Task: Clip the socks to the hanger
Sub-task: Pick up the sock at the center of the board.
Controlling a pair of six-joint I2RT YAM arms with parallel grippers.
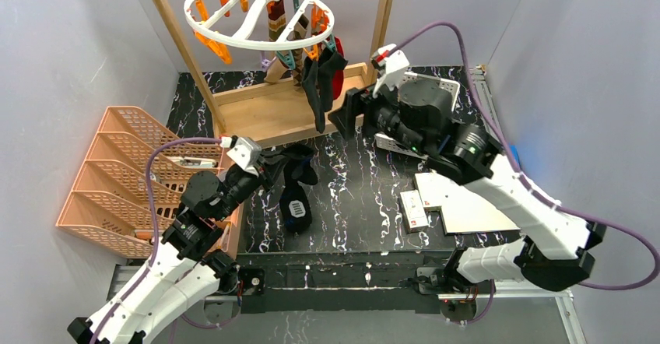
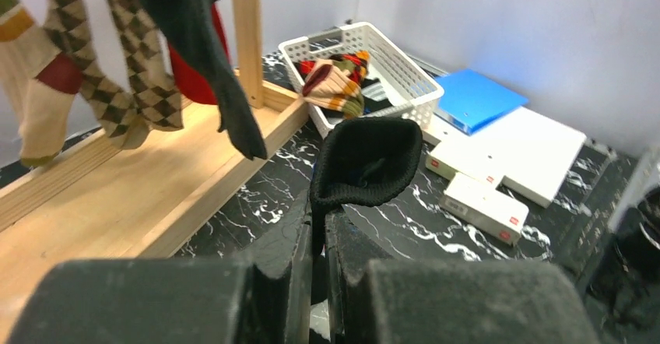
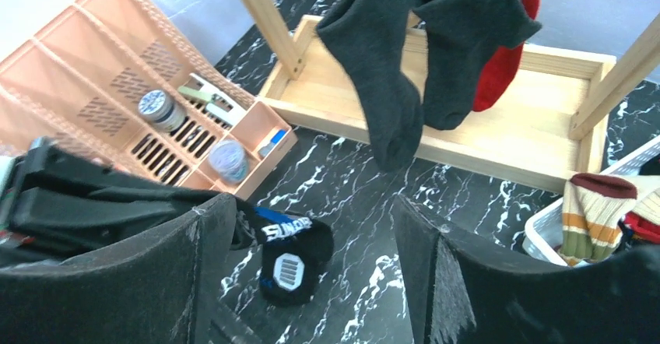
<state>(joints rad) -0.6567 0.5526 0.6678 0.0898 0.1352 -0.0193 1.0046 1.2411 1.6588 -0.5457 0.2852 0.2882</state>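
One black sock (image 2: 366, 161) sits clenched in the left pincer (image 2: 317, 231); right pincer (image 3: 307, 212) gapes empty.

Bright, even light; nearby fingers (image 2: 156, 301) look blurred.

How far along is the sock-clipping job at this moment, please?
Done: argyle socks, dark socks and a red sock already hang from the hanger. In hand: the left gripper is shut on a black sock; the right gripper is open and empty near the hanging ones. Left: clipping that black sock, then the striped socks lying in the white basket.
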